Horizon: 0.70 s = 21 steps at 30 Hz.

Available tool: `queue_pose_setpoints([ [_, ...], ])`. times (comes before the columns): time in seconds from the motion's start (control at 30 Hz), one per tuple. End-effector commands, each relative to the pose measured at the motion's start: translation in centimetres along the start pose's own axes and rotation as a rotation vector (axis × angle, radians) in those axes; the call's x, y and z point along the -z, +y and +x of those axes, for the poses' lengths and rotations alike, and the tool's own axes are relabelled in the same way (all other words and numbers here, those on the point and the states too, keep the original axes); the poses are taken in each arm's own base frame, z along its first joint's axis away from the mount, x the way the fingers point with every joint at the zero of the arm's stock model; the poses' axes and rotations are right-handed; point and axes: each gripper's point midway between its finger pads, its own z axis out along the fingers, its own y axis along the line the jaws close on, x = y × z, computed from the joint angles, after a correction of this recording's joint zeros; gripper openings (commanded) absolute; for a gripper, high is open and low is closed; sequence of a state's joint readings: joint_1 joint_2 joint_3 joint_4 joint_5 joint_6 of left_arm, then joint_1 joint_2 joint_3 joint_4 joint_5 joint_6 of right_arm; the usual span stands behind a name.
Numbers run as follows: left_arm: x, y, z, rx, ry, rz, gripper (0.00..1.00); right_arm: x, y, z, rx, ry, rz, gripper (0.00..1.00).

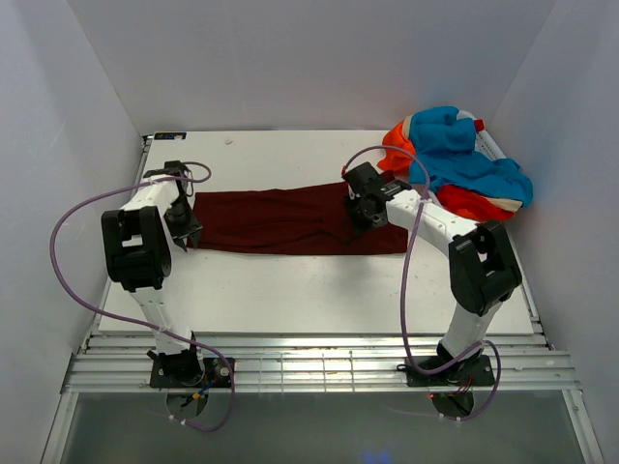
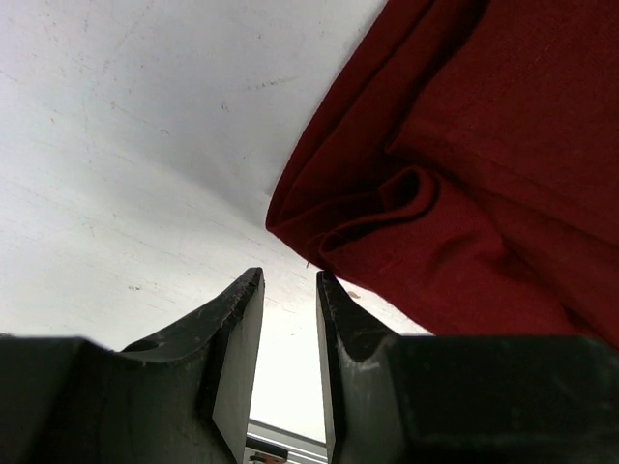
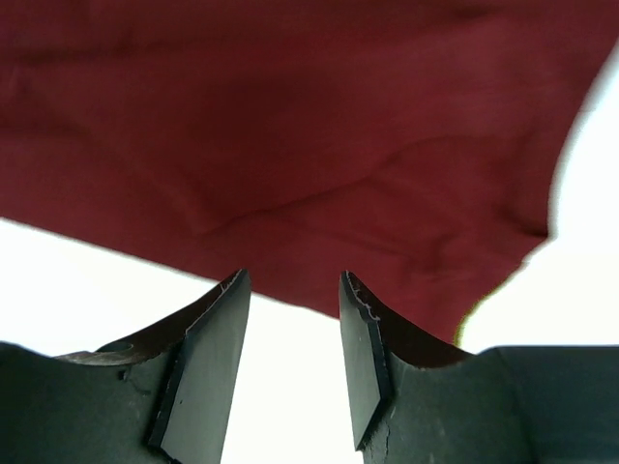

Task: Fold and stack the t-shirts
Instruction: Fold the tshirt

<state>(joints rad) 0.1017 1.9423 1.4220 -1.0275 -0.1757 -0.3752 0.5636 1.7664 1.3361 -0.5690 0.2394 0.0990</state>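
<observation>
Facing maroon t-shirt (image 1: 280,222): left gripper (image 1: 185,231), right gripper (image 1: 358,215).

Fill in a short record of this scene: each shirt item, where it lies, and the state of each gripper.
maroon t-shirt: folded into a long strip across the middle of the table
orange-red and turquoise t-shirts: crumpled pile, far right corner
left gripper: open, empty, at strip's left end
right gripper: open, empty, over strip's right part

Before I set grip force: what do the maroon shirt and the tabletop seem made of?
The maroon shirt looks like soft matte cloth: it creases and folds. The tabletop seems hard, smooth white board, faintly scuffed; exact material unclear.
</observation>
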Motion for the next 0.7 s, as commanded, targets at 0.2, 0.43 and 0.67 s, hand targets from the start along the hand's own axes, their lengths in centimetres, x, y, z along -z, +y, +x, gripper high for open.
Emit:
queue_pose_setpoints([
  [0.2,1.5,-0.9,-2.8,0.024,-0.090,0.037,0.38,-0.7,3.8,-0.5,0.014,-0.012,-0.113,0.48],
  [0.43,3.0,-1.8,-4.4,0.029,-0.153,0.091,0.38,-0.7,4.8,-1.3,0.036,-0.013,-0.124,0.48],
  [0.67,3.4,-2.6,-4.0,0.033,-0.156,0.152,0.37,-1.0,5.1,-1.1,0.041,-0.001,-0.125,0.48],
])
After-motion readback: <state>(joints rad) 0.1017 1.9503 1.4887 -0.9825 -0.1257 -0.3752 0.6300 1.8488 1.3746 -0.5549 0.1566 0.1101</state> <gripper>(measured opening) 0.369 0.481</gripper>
